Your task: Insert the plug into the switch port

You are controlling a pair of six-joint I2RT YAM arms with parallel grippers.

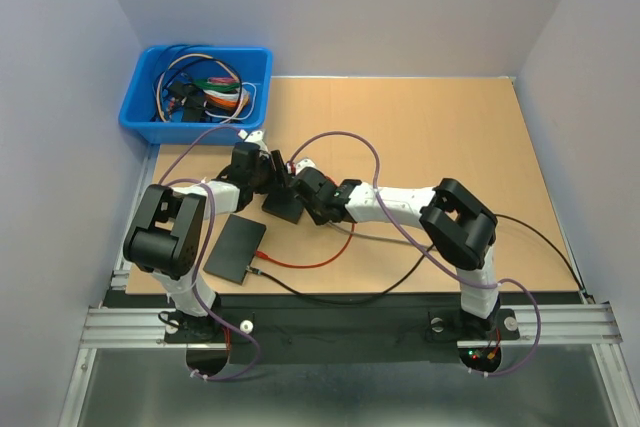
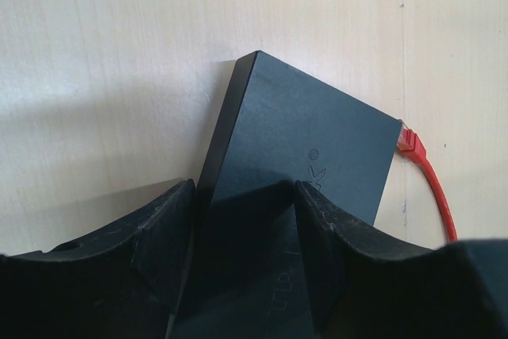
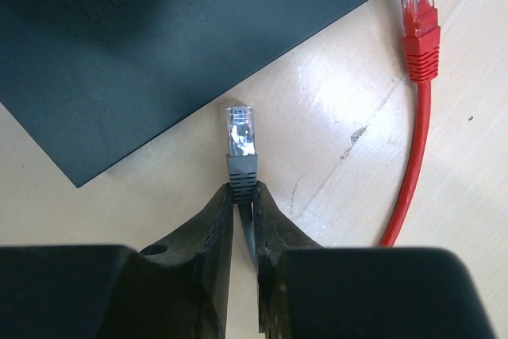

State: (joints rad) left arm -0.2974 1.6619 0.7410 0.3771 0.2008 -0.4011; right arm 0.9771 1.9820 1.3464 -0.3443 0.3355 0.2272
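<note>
Left tool point(image 2: 244, 228) more than half open, right tool point(image 3: 244, 200) clamped tight.

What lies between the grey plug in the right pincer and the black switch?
Nothing visible: only bare table separates the grey plug from the switch edge. The red plug lies off to the side.

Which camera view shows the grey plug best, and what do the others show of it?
The right wrist view: the grey plug sits close and sharp, pinched in the right gripper, its clear tip towards the black switch. The top external view leaves it too small to make out; the left wrist view misses it.
</note>
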